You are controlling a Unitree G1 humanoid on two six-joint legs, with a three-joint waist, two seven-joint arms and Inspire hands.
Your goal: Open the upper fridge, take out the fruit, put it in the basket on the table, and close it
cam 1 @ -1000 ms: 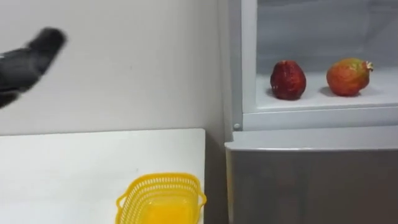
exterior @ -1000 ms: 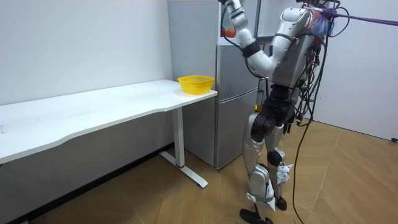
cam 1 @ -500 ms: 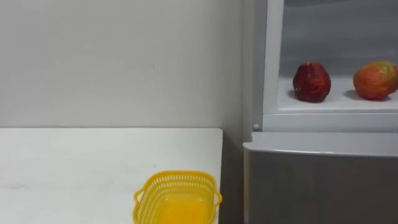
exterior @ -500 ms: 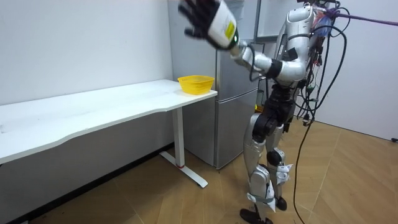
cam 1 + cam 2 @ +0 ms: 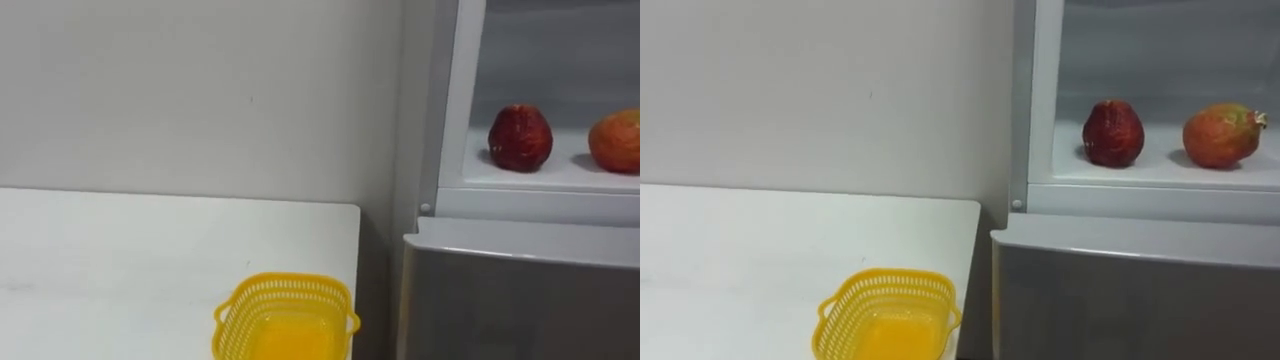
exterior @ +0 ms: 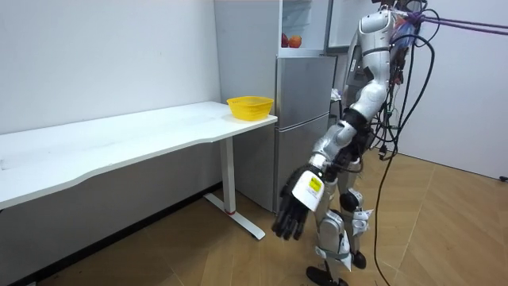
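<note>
A dark red round fruit (image 5: 1113, 132) and an orange-red fruit (image 5: 1223, 135) sit side by side, a little apart, on the white shelf (image 5: 1160, 166) of the open upper compartment of the grey fridge (image 5: 1120, 290). The dark one is nearer the compartment's left frame. Neither is touched.

In the room view the robot stands upright facing the fridge, just in front of it. Its left arm hangs down and out from the shoulder (on the side nearest that camera), stretched nearly straight. The left hand (image 6: 292, 216) is low, about level with the robot's knees, above the wooden floor (image 6: 238, 262) and well apart from the fruit. Its fingers are loosely spread and point downward, holding nothing and touching nothing.

Below the shelf the lower fridge door is closed. Left of the fridge stands a white desk (image 5: 740, 250) against a pale wall (image 5: 790, 90). A yellow plastic mesh basket (image 5: 888, 312) rests on the desk's end corner, near the fridge.
</note>
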